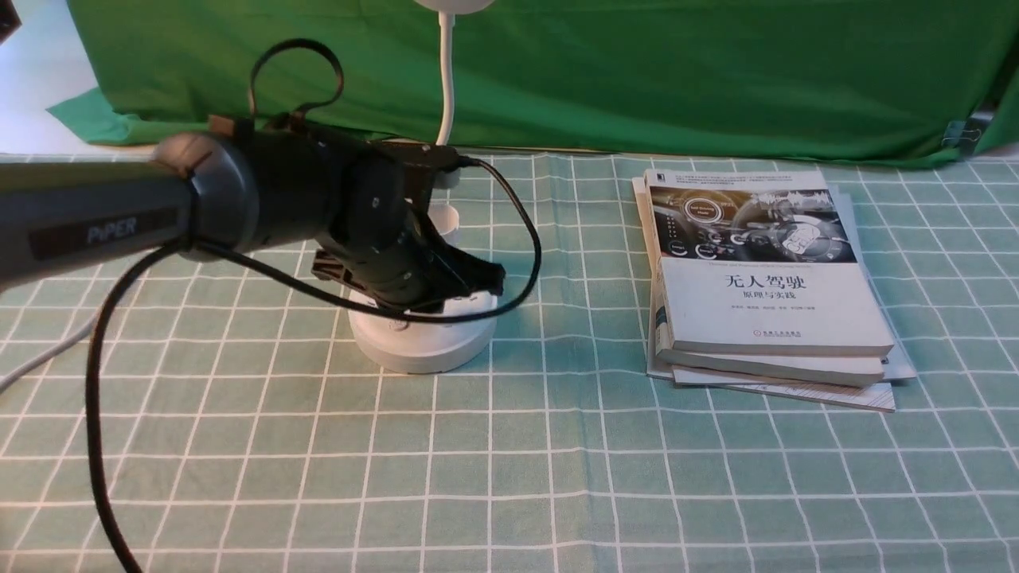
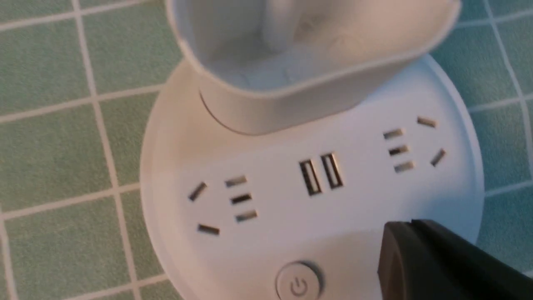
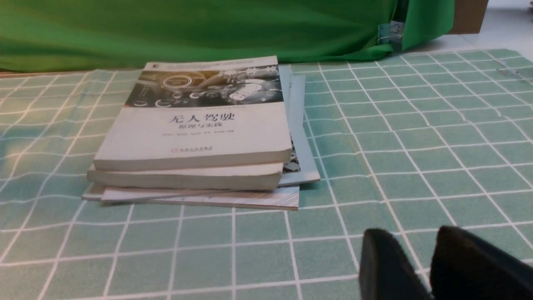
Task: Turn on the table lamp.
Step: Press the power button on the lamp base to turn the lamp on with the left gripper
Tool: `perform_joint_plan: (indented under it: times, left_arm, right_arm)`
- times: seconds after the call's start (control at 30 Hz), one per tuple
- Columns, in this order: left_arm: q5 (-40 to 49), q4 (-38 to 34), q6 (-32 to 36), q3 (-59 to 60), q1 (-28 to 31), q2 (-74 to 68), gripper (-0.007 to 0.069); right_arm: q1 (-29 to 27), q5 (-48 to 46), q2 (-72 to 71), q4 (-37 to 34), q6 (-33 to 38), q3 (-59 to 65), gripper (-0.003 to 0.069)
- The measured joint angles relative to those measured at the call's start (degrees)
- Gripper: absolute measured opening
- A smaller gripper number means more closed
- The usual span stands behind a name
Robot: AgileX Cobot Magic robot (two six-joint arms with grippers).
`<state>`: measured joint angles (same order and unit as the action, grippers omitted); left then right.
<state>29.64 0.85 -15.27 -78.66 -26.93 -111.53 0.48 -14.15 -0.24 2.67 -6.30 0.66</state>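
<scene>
Power button of table lamp in left wrist view and front view, beside one finger of left gripper, opening unclear.

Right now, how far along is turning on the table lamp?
Done: the approach; the left tool hangs over the base of the table lamp. In hand: lining up on the power button; a dark fingertip is beside it, not on it. Left: the press. The lamp head is mostly out of frame, so no glow can be confirmed. The right tool sits apart, by the books.
</scene>
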Motion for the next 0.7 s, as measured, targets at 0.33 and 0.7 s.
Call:
perform_joint_plan:
  times: [0.33, 0.7]
  left_arm:
    - [-2.2, -2.5, 1.0, 0.0, 0.3, -1.6, 0.0021]
    - [-3.0, -2.8, 1.7, 0.0, 0.1, -2.6, 0.0021]
  right_arm:
    - [0.0, 0.0, 0.0, 0.0, 0.0, 0.0, 0.0238]
    - [0.0, 0.0, 0.0, 0.0, 0.0, 0.0, 0.0238]
